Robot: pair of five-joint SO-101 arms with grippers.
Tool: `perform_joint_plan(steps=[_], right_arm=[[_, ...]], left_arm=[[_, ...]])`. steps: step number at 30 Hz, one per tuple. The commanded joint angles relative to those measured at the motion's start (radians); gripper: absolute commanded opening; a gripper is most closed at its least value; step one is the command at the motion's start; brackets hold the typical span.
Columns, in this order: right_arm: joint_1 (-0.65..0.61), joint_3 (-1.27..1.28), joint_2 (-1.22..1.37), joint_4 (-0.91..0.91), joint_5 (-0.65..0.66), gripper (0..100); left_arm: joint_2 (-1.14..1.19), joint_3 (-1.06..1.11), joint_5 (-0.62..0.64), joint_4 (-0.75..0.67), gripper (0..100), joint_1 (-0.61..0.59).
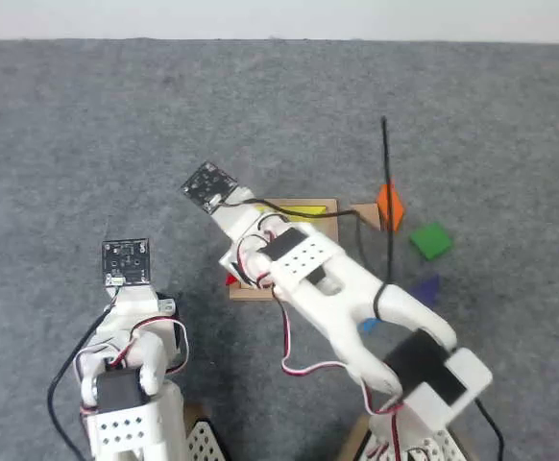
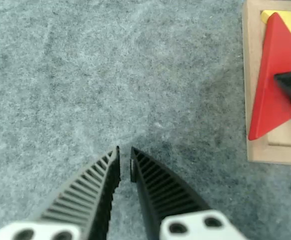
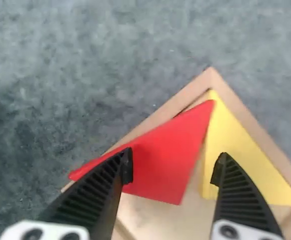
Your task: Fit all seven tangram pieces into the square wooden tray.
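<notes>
While the red triangle [image 3: 165,150] overhangs the tray [image 3: 185,96] rim, the right claw [image 3: 173,167] gapes wide — left claw [image 2: 125,160] narrow.

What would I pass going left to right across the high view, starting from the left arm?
left arm → wooden tray → orange piece → green piece

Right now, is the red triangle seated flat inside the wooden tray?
No, the left wrist view shows the red triangle with one corner lying on the rim of the wooden tray, not inside its recess.
</notes>
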Motion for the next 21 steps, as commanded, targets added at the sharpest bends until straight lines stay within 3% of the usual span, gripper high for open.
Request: perform_joint_plan(steps=[1, 12, 21], right_arm=[[-0.036, -0.074, 0.019, -0.018, -0.014, 26.3], [-0.042, -0.074, 0.038, 0.094, 0.006, 26.3], [0.012, -0.074, 0.036, 0.137, 0.181, 26.3]], left_arm=[[-0.018, -0.005, -0.005, 0.003, 4, 0.006], [-0.018, -0.005, -0.005, 0.003, 4, 0.006], [-0.018, -0.005, -0.005, 0.003, 4, 0.005]])
